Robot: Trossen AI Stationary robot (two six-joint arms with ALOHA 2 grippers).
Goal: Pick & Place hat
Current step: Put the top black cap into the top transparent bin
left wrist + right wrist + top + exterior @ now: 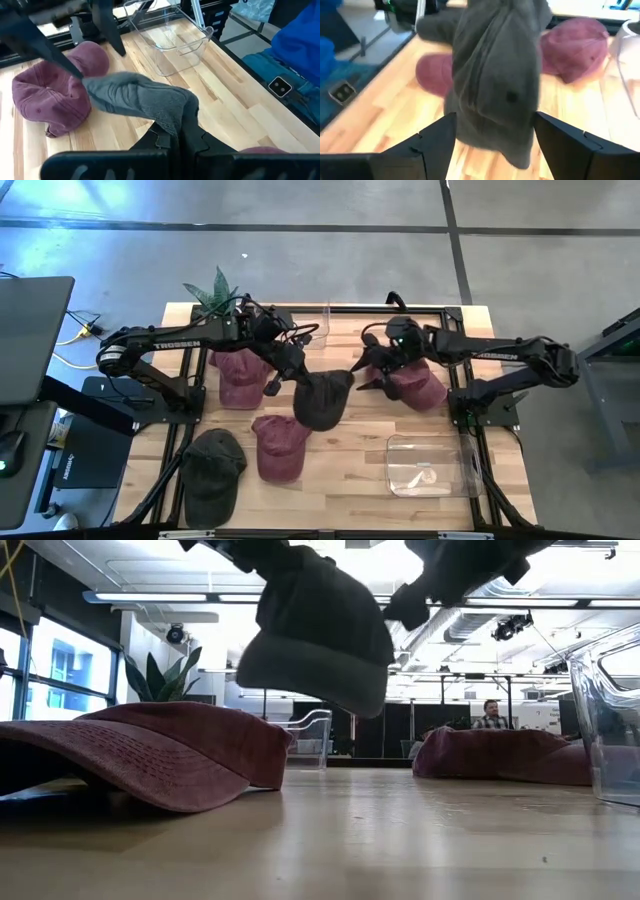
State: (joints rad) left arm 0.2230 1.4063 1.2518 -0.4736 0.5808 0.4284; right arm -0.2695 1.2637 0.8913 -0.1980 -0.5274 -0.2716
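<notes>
A dark grey hat (322,400) hangs in the air over the table's middle, well above the wood in the low view (320,630). My left gripper (293,375) is shut on it from the left. My right gripper (363,373) is open just right of the hat. In the right wrist view the hat (495,85) hangs between my right gripper's spread fingers (495,145). Three maroon hats (240,375) (281,445) (417,386) and a dark green hat (213,470) lie flat on the table. My left gripper (177,137) pinches a bunched fold of the grey hat's cloth (167,112) at the end nearest it, between both fingers. The hat is lifted clear of the table and stretches away from the fingers, sagging. My right gripper: whether its open fingers (437,140) touch the hat, I cannot tell.
A clear plastic bin (430,465) stands at the table's near right, and another clear bin (330,320) at the far edge. A potted plant (218,290) sits at the far left corner. Bare wood lies between the near hats and the near-right bin.
</notes>
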